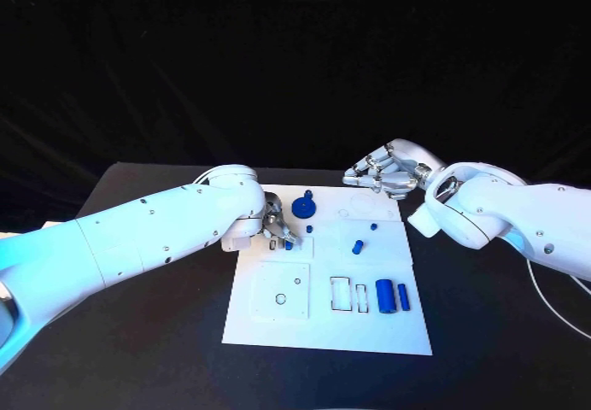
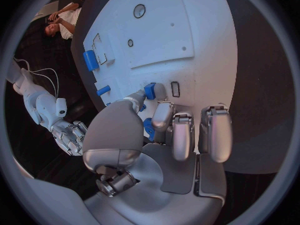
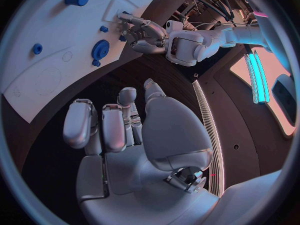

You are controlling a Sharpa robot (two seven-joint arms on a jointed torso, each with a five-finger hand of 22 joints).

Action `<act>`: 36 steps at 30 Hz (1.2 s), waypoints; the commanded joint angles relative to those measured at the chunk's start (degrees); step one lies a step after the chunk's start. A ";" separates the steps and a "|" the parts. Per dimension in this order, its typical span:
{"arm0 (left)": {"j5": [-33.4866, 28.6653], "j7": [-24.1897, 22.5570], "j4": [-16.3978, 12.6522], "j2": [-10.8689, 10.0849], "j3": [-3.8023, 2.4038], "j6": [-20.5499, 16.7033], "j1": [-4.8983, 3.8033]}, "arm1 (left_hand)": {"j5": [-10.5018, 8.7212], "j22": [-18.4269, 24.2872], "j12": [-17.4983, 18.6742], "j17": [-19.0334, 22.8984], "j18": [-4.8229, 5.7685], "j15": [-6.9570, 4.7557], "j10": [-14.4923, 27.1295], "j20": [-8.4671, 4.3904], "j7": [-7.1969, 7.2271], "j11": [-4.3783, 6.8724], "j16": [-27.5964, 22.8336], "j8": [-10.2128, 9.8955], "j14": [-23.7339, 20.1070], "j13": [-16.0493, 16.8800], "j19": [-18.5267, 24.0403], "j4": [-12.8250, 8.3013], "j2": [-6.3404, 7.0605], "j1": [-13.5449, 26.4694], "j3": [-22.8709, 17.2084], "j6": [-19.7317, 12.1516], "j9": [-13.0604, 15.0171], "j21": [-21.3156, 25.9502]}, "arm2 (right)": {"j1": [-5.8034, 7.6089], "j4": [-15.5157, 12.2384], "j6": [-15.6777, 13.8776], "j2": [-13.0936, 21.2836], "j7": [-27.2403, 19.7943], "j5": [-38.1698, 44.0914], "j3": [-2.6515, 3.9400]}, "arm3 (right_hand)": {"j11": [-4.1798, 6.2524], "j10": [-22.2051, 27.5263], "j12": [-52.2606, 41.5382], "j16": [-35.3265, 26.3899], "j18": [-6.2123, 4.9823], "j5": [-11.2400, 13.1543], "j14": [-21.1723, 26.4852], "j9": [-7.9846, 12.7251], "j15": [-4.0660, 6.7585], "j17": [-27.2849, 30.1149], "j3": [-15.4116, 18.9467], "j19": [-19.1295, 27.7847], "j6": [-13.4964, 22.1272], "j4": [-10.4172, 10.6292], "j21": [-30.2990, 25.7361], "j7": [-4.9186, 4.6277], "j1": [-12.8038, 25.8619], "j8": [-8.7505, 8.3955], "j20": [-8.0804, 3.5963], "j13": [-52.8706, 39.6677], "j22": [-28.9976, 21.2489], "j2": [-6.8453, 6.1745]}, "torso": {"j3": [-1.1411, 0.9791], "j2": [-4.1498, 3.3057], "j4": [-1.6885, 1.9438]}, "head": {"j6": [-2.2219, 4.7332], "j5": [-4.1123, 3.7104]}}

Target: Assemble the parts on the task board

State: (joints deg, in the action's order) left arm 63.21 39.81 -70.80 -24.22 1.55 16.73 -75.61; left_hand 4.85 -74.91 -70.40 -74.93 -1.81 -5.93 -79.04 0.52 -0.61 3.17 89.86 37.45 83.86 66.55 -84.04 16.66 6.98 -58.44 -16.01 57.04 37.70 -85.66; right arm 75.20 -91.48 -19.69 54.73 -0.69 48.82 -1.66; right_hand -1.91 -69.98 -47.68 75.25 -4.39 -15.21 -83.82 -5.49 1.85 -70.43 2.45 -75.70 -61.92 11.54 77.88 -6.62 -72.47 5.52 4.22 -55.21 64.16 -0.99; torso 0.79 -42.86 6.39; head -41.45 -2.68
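The white task board (image 1: 323,329) lies in the middle of the table. My left hand (image 1: 273,229) rests over its left side and pinches a small blue part (image 2: 150,91) between thumb and a finger, low on the board beside a rectangular slot (image 2: 175,89). A blue gear (image 1: 304,206) sits just beyond that hand. My right hand (image 1: 384,175) hovers past the board's far right corner, fingers curled in, nothing in it. Small blue pegs (image 1: 357,247) stand mid-board, and two blue cylinders (image 1: 385,295) lie at the right.
Empty cut-outs (image 1: 342,293) and a round hole (image 1: 281,299) mark the board's near half. Black table (image 1: 148,342) surrounds the board on all sides. My right forearm (image 1: 493,209) hangs over the table to the board's right.
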 commanded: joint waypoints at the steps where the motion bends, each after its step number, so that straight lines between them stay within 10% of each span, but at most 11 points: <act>1: -0.69 0.50 -0.39 0.09 0.35 0.90 0.59 | 0.05 -10.74 -0.20 -15.07 0.46 -0.40 -0.42 -0.48 0.17 0.10 0.14 -0.25 6.14 0.05 -3.84 0.01 -0.12 0.87 1.20 0.48 -0.16 -0.19 | 0.00 -0.10 0.50 0.01 -0.28 0.42 0.00 | -0.06 0.40 0.38 -0.18 -1.09 0.17 -2.19 -0.06 0.31 0.06 0.27 0.41 0.19 -0.07 -0.22 -0.10 -0.12 -0.16 -0.12 0.13 -0.06 0.27 | 0.05 0.00 0.01 | 0.00 -0.06; 19: -0.70 0.54 -3.79 -2.95 -1.37 -1.90 0.29 | 0.06 -10.29 1.90 -15.07 0.30 -0.38 0.98 -0.54 -0.05 -0.04 0.14 -0.51 6.14 -2.33 -3.60 -0.01 -0.35 1.23 6.77 -0.40 -0.67 0.39 | 0.00 0.53 0.61 -0.17 -0.26 0.28 0.00 | -0.07 0.72 1.02 -0.36 -1.11 0.12 -2.14 -0.07 0.30 0.24 0.51 0.47 0.21 0.10 -0.31 -0.10 -0.04 -0.17 -0.12 0.68 -0.19 0.27 | 0.03 0.09 -0.01 | 0.90 -0.22; 36: -4.82 0.49 -0.39 -4.99 -2.49 0.03 -4.89 | 1.17 -9.20 6.56 -15.07 -0.04 1.39 6.00 0.97 -2.56 -2.22 0.14 -3.83 6.14 -7.69 -2.99 0.03 -1.69 -5.09 9.13 -5.50 -3.11 1.79 | 0.00 1.51 0.71 -0.78 -0.25 0.12 -0.01 | -0.07 0.80 1.20 -0.35 -1.11 0.08 -2.15 -0.08 0.30 0.21 0.63 0.47 0.22 0.16 -0.33 -0.10 -0.02 -0.17 -0.11 0.85 -0.21 0.25 | 0.13 -0.10 -0.03 | 1.87 -0.09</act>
State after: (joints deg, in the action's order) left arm 60.15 39.93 -71.63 -29.43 -0.93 15.77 -80.41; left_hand 5.86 -74.91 -63.68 -74.93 -1.80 -4.90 -73.28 1.06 -3.16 0.93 89.86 33.91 84.09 58.76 -84.13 16.83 5.21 -63.10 -6.58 51.77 34.66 -83.87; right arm 75.21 -90.00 -19.64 54.04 -0.68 48.73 -1.67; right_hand -1.92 -69.56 -46.69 75.17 -4.39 -15.20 -83.82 -5.52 1.85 -70.24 2.69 -75.70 -61.92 11.78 77.87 -6.61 -72.47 5.52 4.22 -54.41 64.02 -0.99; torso 0.86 -42.83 6.43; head -39.74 -2.82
